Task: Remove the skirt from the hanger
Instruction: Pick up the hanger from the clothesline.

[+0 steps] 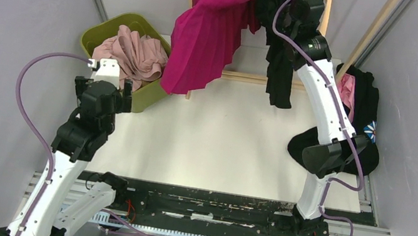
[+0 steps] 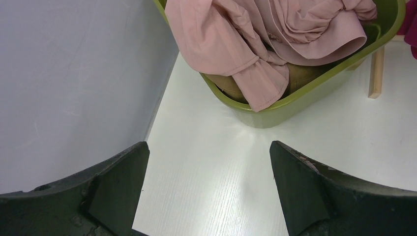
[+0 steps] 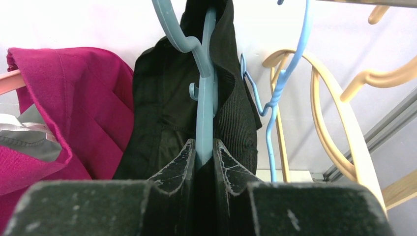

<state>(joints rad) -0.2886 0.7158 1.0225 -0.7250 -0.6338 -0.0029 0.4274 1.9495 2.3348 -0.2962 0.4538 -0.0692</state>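
Now: black ribbed skirt (image 3: 157, 113) on blue hanger (image 3: 205, 93) w/ R jaws clamped on it; L jaws apart.

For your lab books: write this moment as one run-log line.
right tool: shut on blue hanger | black garment: on hanger | left tool: open

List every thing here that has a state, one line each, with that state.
Left gripper: open, holding nothing.
Right gripper: shut on the blue hanger.
Blue hanger: hanging, clamped low on its stem, loaded.
Black garment: draped on the blue hanger, not yet off.
Magenta skirt: hanging up.
Green basket: filled with clothes.
Pink clothes: crumpled in the basket, a cuff spilling over the rim.
Beige hangers: hanging bare.
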